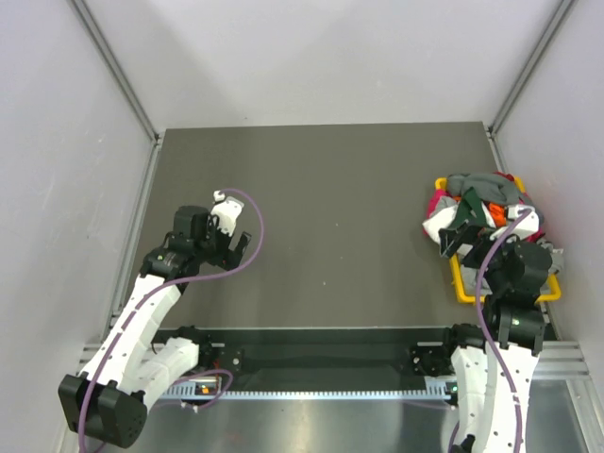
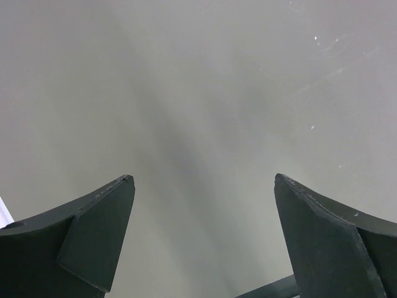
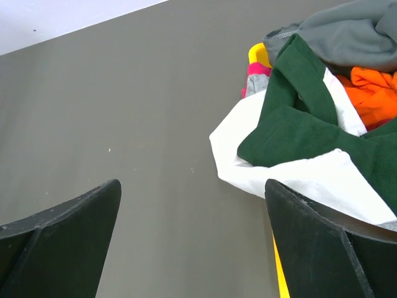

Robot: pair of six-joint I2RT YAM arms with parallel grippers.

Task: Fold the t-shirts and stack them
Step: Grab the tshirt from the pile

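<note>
We are counting two robot arms: the left arm (image 1: 142,311) and the right arm (image 1: 491,377). We are seeing two grippers, the left gripper (image 2: 203,181) and the right gripper (image 3: 192,183), each with two fingers. We are counting one table (image 1: 330,208) and one yellow bin (image 1: 460,283). In the heap we are picking out five shirts: one white shirt, one green shirt (image 3: 291,174), one grey shirt (image 3: 347,31), one orange shirt (image 3: 372,93) and one pink shirt (image 3: 255,69). The heap is bunched up, so we are not sure of the full number.

Yellow bin (image 1: 461,283): mostly buried under the t-shirts (image 1: 477,203), near end covered by the right arm (image 1: 517,283).
Right wrist view: heap cut by top and right edges. White tee (image 3: 298,177) partly under dark green cloth (image 3: 291,118), no print showing. Pink tee (image 3: 255,69) a sliver only.
Count of tees: cannot tell.
Left gripper (image 2: 205,180): fingers (image 2: 93,236) cut by bottom edge.
</note>
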